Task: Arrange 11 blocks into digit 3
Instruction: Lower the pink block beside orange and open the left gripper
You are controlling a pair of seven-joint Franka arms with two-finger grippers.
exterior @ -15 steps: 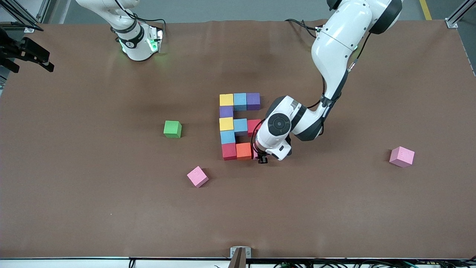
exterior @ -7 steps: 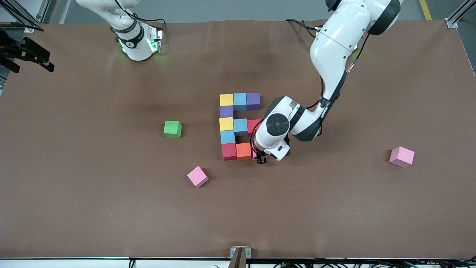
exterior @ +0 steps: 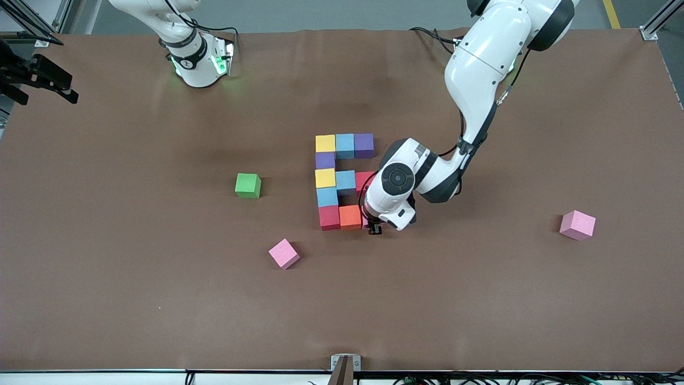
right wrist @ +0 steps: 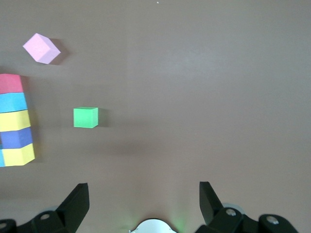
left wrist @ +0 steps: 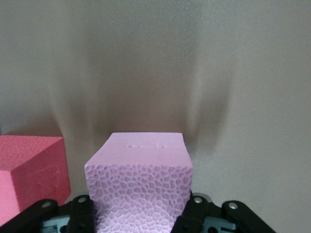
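Left tool [left wrist: 141, 213] grips pink cube [left wrist: 141, 187] beside orange cube [left wrist: 29, 170].

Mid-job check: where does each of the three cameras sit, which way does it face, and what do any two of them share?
Front view: high across the table, facing both bases; shows the left arm, the left gripper at the digit 3.
Left wrist view: on the left wrist, looking along shut fingers holding a pink block.
Right wrist view: over the table, open right gripper in frame.
Shared: front and right wrist views both show the green cube.
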